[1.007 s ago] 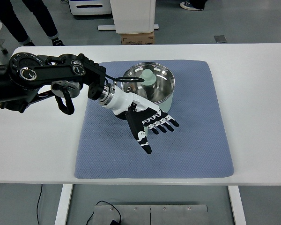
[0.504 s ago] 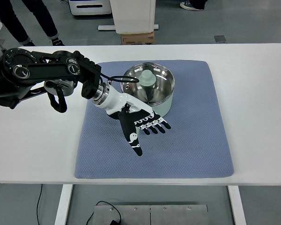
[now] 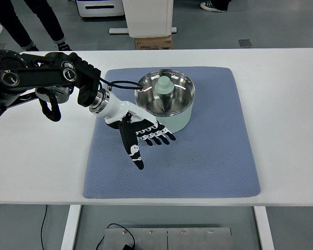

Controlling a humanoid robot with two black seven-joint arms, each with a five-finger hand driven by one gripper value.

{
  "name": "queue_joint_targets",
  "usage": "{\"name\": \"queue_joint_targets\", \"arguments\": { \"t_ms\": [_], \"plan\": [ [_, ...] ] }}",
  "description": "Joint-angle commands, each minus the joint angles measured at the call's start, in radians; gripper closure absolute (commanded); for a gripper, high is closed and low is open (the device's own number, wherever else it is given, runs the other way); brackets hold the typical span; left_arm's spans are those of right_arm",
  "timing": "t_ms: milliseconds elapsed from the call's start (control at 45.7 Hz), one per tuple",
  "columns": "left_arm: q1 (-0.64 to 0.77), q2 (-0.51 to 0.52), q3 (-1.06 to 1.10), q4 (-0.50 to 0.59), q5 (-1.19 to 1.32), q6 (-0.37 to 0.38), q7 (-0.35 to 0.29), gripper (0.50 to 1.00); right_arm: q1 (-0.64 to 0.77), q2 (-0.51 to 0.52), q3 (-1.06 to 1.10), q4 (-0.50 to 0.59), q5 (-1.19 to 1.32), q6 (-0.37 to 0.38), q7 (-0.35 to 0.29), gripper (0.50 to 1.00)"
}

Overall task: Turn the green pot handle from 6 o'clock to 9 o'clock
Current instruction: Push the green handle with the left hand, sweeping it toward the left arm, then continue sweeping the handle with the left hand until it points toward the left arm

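A round green pot (image 3: 167, 101) stood on a blue-grey quilted mat (image 3: 208, 151), on the far left-of-centre part of it. The pot's outer wall was a pale, matt green, its inside polished steel that threw bright reflections, and its rim was a clean circle. On its clear lid sat a pale green, domed, knob-like piece (image 3: 164, 86), smooth and rounded. No long handle could be made out on the pot; a thin dark loop (image 3: 126, 86) crossed its far-left rim and ran toward the arm, and whether this belonged to the pot or was a cable of the arm could not be told. So the way the handle pointed could not be read with certainty.

The mat was a soft, dimpled square with rounded corners, lying flat on a smooth white worktop (image 3: 281, 104).

The left hand (image 3: 141, 134) came in from the left on a glossy black jointed arm (image 3: 41, 78), with a ribbed metal wrist ring and a white palm shell. Its fingers (image 3: 159, 137) were black with white joints, spread and straight, holding nothing; they pointed right, just near of the pot's near-left wall, and whether they touched it could not be told. The thumb pointed toward the near edge over the mat.

Beyond the worktop's far edge lay a grey floor, with a cardboard box (image 3: 153, 42) at the middle and a person's dark trouser legs (image 3: 26, 23) at the far left.
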Motion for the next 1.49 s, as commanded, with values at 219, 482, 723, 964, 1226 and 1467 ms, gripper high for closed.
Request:
{"name": "queue_joint_targets", "arguments": {
  "t_ms": [219, 482, 723, 964, 1226, 1467],
  "plan": [
    [-0.008, 0.026, 0.034, 0.0, 0.001, 0.0, 0.0, 0.5, 0.0, 0.0, 0.0, 0.0, 0.0, 0.0, 0.0, 0.5],
    [-0.013, 0.051, 0.038, 0.001, 0.046, 0.0, 0.0, 0.5, 0.0, 0.0, 0.0, 0.0, 0.0, 0.0, 0.0, 0.5],
    [-0.012, 0.078, 0.051, 0.018, 0.067, 0.0, 0.0, 0.5, 0.0, 0.0, 0.0, 0.0, 0.0, 0.0, 0.0, 0.5],
    [-0.012, 0.097, 0.057, 0.06, 0.072, 0.0, 0.0, 0.5, 0.0, 0.0, 0.0, 0.0, 0.0, 0.0, 0.0, 0.5],
    [-0.002, 0.106, 0.069, 0.124, 0.072, 0.0, 0.0, 0.5, 0.0, 0.0, 0.0, 0.0, 0.0, 0.0, 0.0, 0.5],
    [-0.002, 0.12, 0.069, 0.158, 0.072, 0.0, -0.001, 0.5, 0.0, 0.0, 0.0, 0.0, 0.0, 0.0, 0.0, 0.5]
  ]
}}
